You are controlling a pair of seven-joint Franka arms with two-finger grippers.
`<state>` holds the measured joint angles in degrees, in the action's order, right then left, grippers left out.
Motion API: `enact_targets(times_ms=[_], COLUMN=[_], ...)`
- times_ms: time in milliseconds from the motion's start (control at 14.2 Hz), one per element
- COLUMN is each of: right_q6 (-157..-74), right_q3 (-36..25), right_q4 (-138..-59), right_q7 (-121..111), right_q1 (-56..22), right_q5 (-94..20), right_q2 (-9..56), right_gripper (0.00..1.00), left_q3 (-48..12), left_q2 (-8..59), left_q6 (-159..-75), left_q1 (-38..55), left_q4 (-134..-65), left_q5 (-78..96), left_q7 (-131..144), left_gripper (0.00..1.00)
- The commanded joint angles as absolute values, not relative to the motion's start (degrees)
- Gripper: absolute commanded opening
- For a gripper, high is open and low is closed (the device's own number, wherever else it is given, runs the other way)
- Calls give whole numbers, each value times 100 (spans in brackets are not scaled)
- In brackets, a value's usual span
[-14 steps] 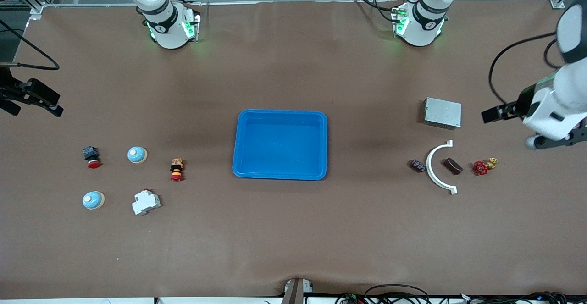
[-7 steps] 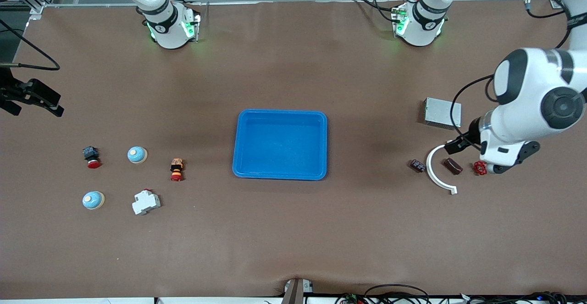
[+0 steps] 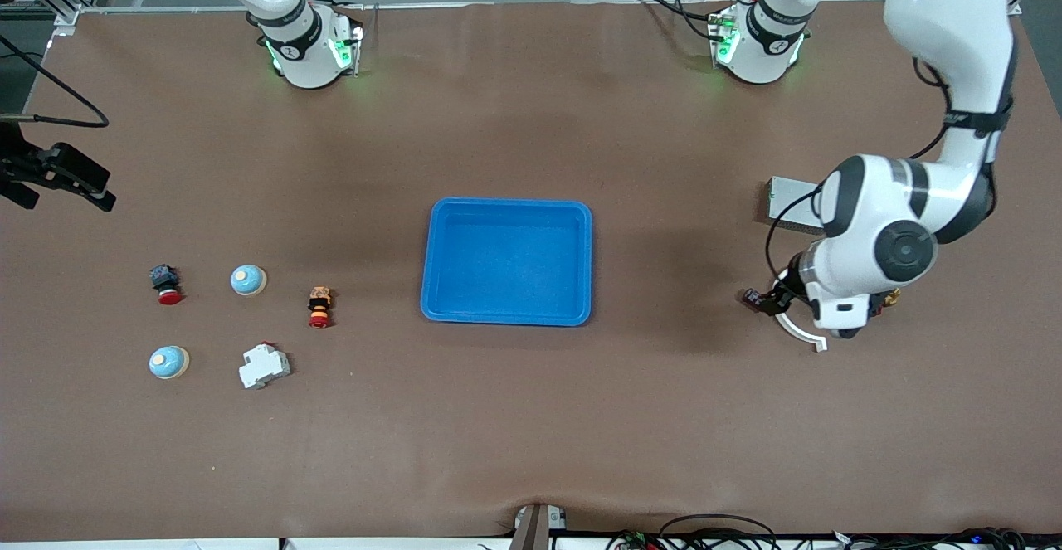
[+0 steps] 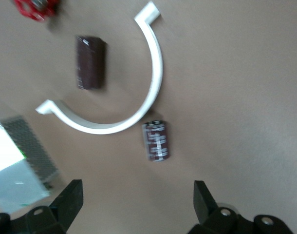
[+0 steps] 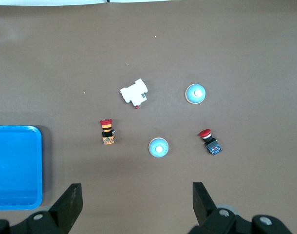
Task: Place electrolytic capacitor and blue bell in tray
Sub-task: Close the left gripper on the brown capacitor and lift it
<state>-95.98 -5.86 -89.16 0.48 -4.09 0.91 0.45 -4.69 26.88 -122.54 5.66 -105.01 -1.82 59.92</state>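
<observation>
The blue tray (image 3: 506, 211) lies mid-table and is empty; it also shows in the right wrist view (image 5: 14, 165). The electrolytic capacitor (image 3: 753, 299), a small dark cylinder, lies beside a white arc (image 3: 798, 332); it shows in the left wrist view (image 4: 157, 141). My left gripper (image 4: 137, 192) is open and empty, in the air over the capacitor and the arc. Two blue bells (image 3: 248, 280) (image 3: 168, 362) sit toward the right arm's end; both show in the right wrist view (image 5: 158, 147) (image 5: 195, 94). My right gripper (image 5: 136, 195) is open, empty, and waits high above them.
A grey metal box (image 3: 788, 206), a dark brown block (image 4: 90, 62) and a red valve (image 4: 34, 7) lie near the arc (image 4: 156, 63). Two red push buttons (image 3: 166, 284) (image 3: 319, 307) and a white breaker (image 3: 264, 365) lie by the bells.
My left arm has swung in from the table's end and come down over the arc and capacitor, hiding the brown block and valve in the front view. The right arm has not moved.
</observation>
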Motion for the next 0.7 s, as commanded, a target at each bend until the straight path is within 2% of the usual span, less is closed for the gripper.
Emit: enact_targets(times_ms=[0, 282, 352, 423, 564, 634], right_q6=[-9615, -9606, -9598, -9606, -9606, -9606], right_q3=[-615, -615, -615, -615, -615, -615], right_q4=[-8965, -8974, -8982, -8991, -9000, -9000], right_q7=[62, 62, 62, 62, 62, 62], right_q1=[-431, -422, -422, -422, -422, -422], right_q5=[44, 53, 44, 44, 44, 44], right_q2=[-9, -18, -18, -18, -18, -18], right_gripper=[100, 100, 100, 100, 100, 100], left_q3=[-457, -448, -448, -440, -431, -431], left_q2=[2864, 2979, 3023, 3067, 3111, 3155], left_q6=[-12760, -13569, -13623, -13640, -13693, -13746], left_q1=[536, 501, 492, 492, 440, 405], left_q4=[-10704, -11188, -11206, -11206, -11206, -11197], left_q5=[-167, -167, -167, -167, -167, -167], left_q7=[6187, 6319, 6319, 6319, 6319, 6319], left_gripper=[100, 97, 95, 88, 42, 28])
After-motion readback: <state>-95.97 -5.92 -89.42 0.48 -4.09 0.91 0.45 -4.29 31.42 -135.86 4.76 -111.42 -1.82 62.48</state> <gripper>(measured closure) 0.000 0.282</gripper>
